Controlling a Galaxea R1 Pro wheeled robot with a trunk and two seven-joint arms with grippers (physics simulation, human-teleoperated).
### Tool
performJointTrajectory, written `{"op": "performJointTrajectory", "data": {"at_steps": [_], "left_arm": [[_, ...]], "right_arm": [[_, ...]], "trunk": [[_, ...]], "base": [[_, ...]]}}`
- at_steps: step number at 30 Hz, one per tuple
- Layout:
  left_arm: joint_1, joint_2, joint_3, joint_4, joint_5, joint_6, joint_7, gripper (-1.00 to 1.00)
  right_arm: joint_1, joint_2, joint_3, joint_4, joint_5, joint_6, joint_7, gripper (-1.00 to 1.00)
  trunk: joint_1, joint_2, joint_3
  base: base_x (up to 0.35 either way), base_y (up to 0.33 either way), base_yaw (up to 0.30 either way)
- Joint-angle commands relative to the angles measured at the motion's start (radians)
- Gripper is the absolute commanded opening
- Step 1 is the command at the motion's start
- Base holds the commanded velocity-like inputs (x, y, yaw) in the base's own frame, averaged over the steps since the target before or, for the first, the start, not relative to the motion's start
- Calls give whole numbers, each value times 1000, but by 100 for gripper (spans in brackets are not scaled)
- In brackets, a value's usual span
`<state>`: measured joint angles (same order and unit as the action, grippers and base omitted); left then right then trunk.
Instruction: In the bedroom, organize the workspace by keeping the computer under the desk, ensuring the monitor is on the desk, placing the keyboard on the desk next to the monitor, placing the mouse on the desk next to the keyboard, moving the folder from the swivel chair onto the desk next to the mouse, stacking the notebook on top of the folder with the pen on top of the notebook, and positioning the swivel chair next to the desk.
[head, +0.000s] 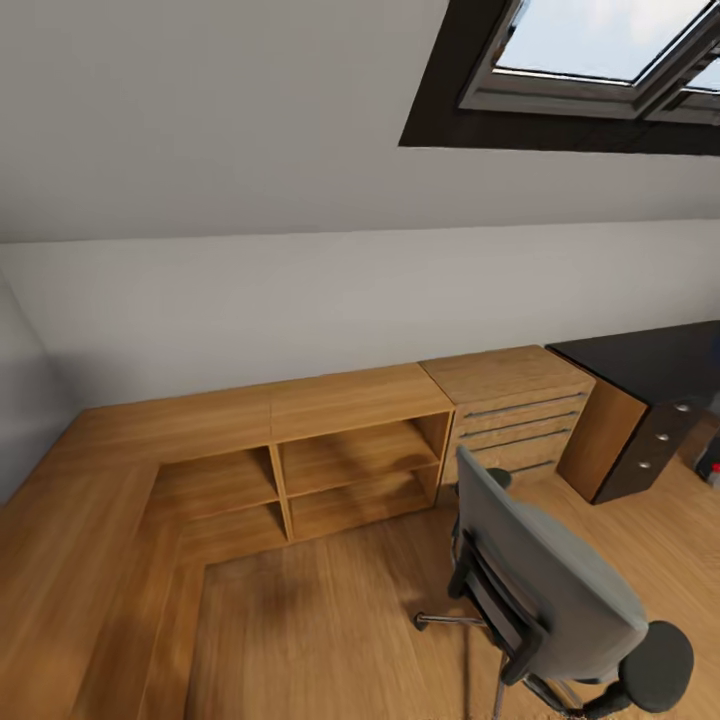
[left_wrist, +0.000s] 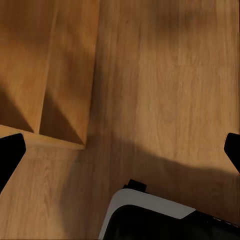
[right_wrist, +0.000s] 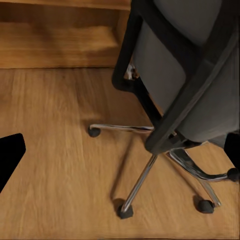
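Head view: we look down into the bedroom (head: 250, 290), its pale sloped wall meeting a skylight (head: 600, 50) at upper right. A low wooden shelf unit (head: 340, 450) lines the wall, with a light wood drawer unit (head: 510, 410) beside it, then the end of the black desk (head: 640, 400) with round silver knobs. The swivel chair (head: 550, 570) stands on the plank floor (head: 300, 620) at lower right, near the drawer unit but apart from the desk (open floor lies to its left).

Left wrist view: we see bare floor, a corner of the shelf unit (left_wrist: 55, 100) and a white-edged dark part of the robot's base (left_wrist: 150, 215). The left gripper (left_wrist: 120, 152) has its black fingertips (left_wrist: 10, 152) far out at both margins, spread wide, holding nothing.

Right wrist view: here the chair's chrome star base (right_wrist: 150, 165) and black casters show, under its grey back (right_wrist: 200, 75). The right gripper (right_wrist: 122, 150) is likewise spread wide and empty, one fingertip (right_wrist: 10, 152) clear over open floor.
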<state>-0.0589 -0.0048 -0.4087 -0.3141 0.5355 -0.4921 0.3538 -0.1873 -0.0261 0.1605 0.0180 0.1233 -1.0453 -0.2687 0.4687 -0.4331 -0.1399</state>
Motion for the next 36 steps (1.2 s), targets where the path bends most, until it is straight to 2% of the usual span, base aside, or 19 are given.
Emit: {"op": "performJointTrajectory", "data": {"at_steps": [1,36], "left_arm": [[-1,0,-9,0,4,-3,8,100],[-1,0,-9,0,4,-5,8,100]], "right_arm": [[-1,0,2,2,10,-2,-10,100],[-1,0,2,2,10,-2,-10,100]], "trunk": [[1,-2,-2],[1,-2,-2]], "base": [[0,0,-298],[0,0,-298]]}}
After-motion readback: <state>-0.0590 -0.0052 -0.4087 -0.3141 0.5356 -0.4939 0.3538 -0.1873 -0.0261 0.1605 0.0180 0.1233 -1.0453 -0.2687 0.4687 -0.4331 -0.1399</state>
